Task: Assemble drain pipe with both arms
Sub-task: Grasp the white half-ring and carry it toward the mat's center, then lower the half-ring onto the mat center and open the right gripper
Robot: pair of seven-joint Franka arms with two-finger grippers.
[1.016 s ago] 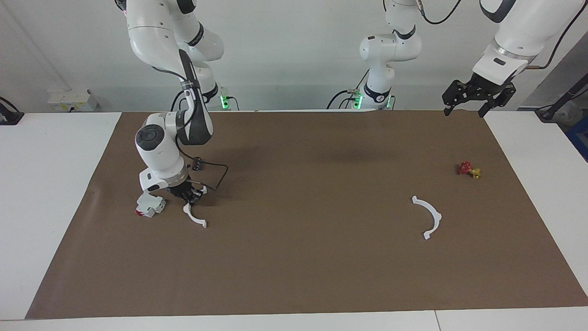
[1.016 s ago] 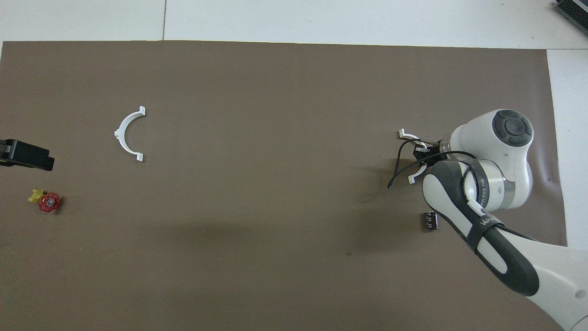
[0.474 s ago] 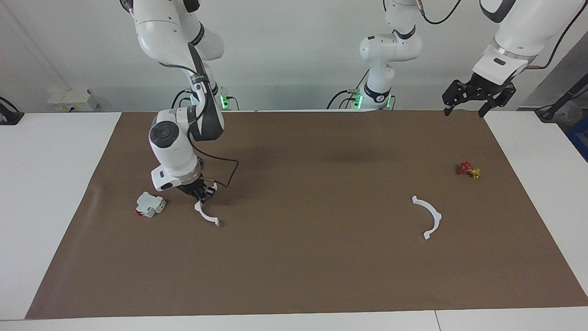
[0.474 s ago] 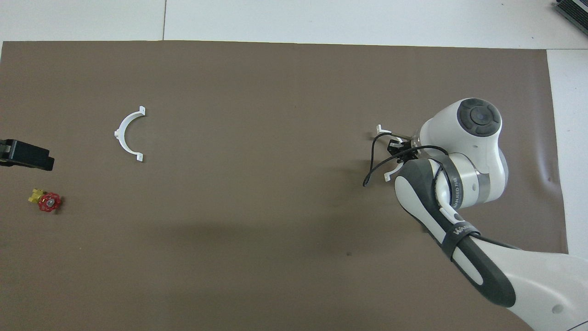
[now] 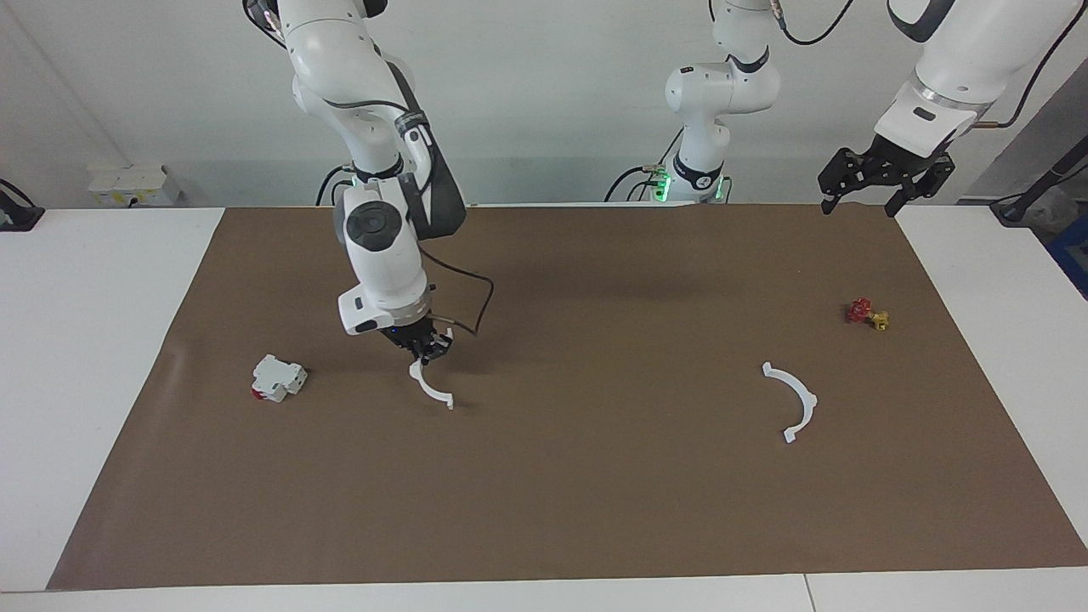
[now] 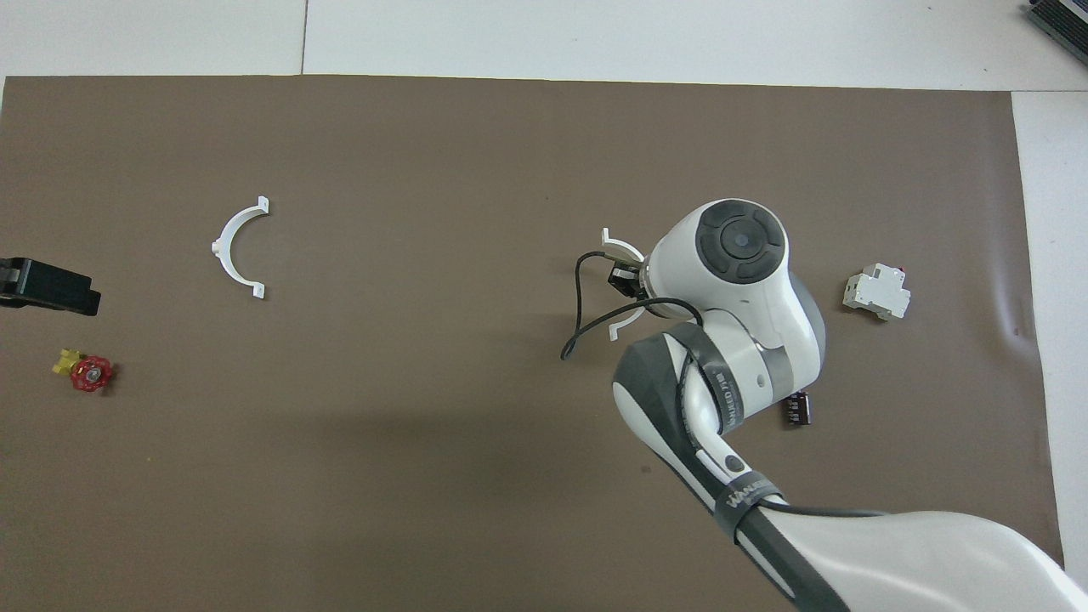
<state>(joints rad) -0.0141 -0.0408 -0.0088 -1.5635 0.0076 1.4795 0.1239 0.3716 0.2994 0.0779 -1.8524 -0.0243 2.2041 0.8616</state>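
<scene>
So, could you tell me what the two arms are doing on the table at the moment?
The right gripper has its jaws shut on one white half-ring and holds it just over the brown mat, between the white block with a red part and the middle. The other half-ring lies untouched toward the left arm's end, near a small red and yellow valve. The left gripper waits open above the mat's edge there.
</scene>
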